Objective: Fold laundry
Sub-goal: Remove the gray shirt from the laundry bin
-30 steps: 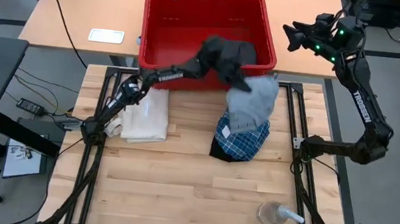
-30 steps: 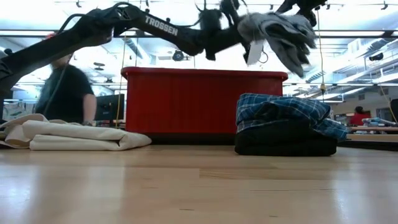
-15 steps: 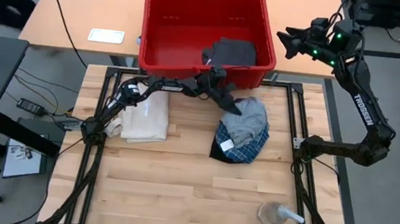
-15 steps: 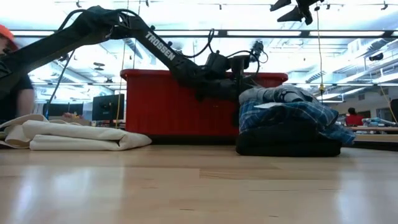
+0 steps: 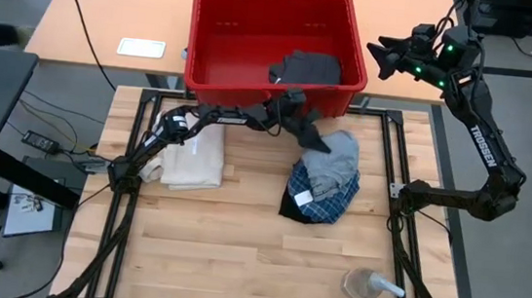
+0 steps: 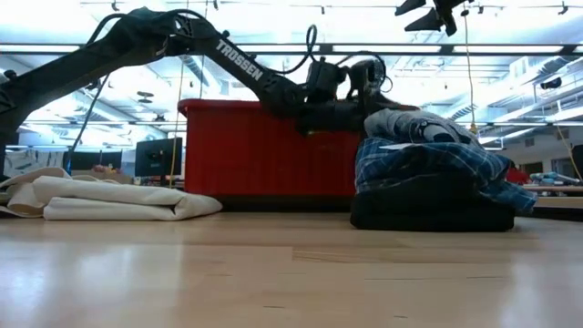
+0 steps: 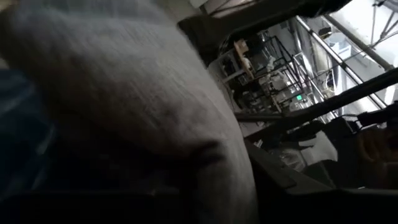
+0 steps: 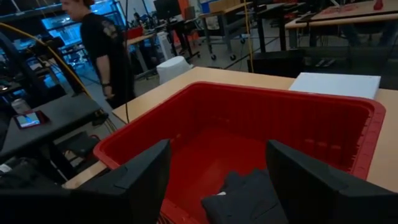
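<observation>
A grey garment (image 5: 336, 156) lies on top of a pile, over a blue-and-white plaid piece (image 5: 325, 200) that rests on a black one (image 5: 290, 205). The low view shows the stack: grey (image 6: 414, 126), plaid (image 6: 428, 164), black (image 6: 428, 210) on the table. My left gripper (image 5: 307, 133) sits at the grey garment's far-left edge, just in front of the red bin, opening on the cloth. Grey cloth (image 7: 124, 93) fills the left wrist view. My right gripper (image 5: 383, 55) hangs open high above the bin's right side, with its fingers wide apart (image 8: 211, 180). My left gripper is letting go of the grey garment by its far-left edge (image 5: 317, 146), coming slanting down from the table's left and far side. The cloth itself hides the pinch, so I cannot tell how many layers it held. The rest of the garment lies bunched on the plaid piece.
The red bin (image 5: 355, 40) stands at the table's far edge with another dark garment (image 5: 305, 68) inside. A folded cream cloth (image 5: 195, 154) lies on the table's left. A clear cup (image 5: 366, 284) stands near the right near corner. A person (image 8: 102, 43) stands beyond the bin.
My left gripper carried the grey garment down from above the bin's near wall and laid it on the plaid pile. It then nudged toward the table's right, and the pile shifted slightly with it. The grey cloth went from hanging spread out to bunched on top.
</observation>
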Controlling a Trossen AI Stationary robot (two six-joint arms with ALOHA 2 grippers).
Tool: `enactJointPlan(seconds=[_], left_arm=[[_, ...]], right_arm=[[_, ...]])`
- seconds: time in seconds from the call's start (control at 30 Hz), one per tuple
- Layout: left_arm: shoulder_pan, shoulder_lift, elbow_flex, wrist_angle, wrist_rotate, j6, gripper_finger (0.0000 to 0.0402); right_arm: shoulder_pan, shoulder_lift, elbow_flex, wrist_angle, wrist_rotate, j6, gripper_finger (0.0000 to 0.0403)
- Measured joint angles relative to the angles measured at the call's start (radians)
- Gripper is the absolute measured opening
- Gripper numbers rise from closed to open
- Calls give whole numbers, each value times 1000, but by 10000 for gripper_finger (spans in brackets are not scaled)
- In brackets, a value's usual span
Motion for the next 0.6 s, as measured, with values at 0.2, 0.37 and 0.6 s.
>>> enactJointPlan(seconds=[0.2, 0.37, 0.6], left_arm=[[-25, -1, 36, -126, -14, 52, 134], [-35, -2, 37, -302, -90, 161, 200], [-17, -2, 36, -370, -154, 221, 286]], right_arm=[[0, 0, 0, 0, -1, 0, 270], [0, 0, 0, 2, -18, 0, 270], [0, 0, 0, 2, -21, -4, 270]])
